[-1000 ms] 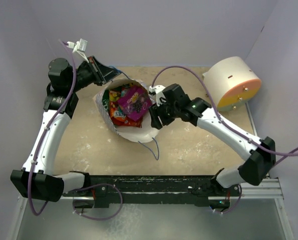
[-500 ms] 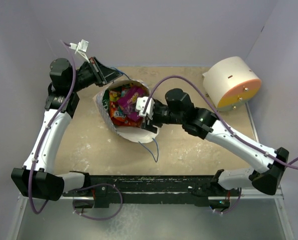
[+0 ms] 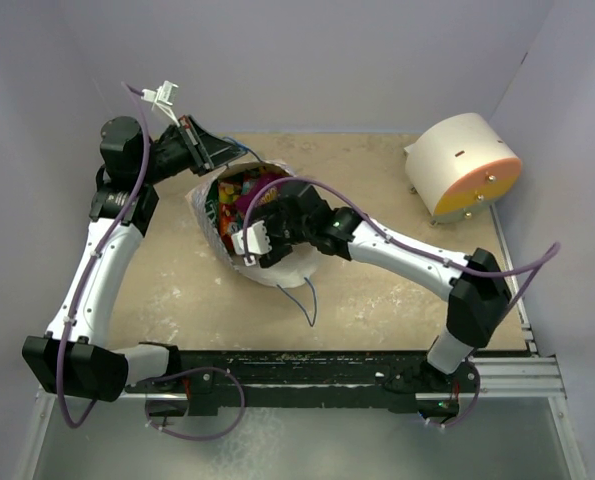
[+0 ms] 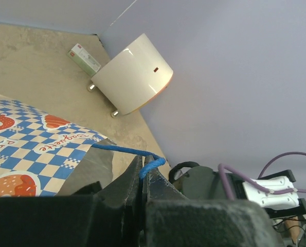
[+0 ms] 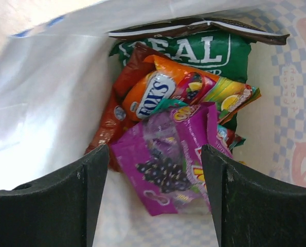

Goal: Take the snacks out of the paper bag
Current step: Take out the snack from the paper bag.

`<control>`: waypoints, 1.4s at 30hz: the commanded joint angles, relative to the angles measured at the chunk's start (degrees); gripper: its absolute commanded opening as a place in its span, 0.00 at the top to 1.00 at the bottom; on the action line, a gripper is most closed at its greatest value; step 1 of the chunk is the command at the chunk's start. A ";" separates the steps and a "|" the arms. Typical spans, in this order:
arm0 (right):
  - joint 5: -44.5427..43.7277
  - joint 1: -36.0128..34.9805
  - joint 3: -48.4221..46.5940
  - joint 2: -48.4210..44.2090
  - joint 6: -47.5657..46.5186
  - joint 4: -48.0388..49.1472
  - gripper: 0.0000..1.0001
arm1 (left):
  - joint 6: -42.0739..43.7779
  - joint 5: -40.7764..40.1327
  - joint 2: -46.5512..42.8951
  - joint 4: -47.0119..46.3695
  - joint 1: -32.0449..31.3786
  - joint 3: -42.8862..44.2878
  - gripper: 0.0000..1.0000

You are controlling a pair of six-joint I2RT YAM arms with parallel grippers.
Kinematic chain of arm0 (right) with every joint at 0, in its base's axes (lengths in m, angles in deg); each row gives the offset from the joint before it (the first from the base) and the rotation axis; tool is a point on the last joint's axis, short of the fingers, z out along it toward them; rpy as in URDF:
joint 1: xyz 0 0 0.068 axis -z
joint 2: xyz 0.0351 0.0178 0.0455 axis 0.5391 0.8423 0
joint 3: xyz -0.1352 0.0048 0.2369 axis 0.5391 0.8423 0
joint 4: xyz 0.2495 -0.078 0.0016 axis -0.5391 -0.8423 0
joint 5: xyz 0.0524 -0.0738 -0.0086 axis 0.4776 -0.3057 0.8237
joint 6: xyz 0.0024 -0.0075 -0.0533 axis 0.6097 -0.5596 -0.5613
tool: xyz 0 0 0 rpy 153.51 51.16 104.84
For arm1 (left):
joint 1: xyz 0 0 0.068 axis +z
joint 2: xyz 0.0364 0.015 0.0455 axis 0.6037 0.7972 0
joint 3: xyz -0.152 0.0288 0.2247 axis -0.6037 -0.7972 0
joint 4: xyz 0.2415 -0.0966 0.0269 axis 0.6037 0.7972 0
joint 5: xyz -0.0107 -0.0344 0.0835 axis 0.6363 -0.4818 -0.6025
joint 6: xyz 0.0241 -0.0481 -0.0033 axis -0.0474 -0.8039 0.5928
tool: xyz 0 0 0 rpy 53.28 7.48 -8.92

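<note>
Right gripper [image 5: 151, 164] is hanging open over five-plus glossy crinkly snacks [image 5: 169, 93] in one paper bag [image 5: 39, 108], left gripper [image 4: 143, 181] pinching one thin blue string handle [image 4: 123, 150].

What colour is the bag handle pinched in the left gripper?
Blue. The handle shows best in the left wrist view.
</note>
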 commanded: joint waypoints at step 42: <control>-4.64 2.01 -9.02 -2.89 9.58 5.39 1.00 | -0.17 0.02 -5.94 10.21 -0.12 2.92 1.00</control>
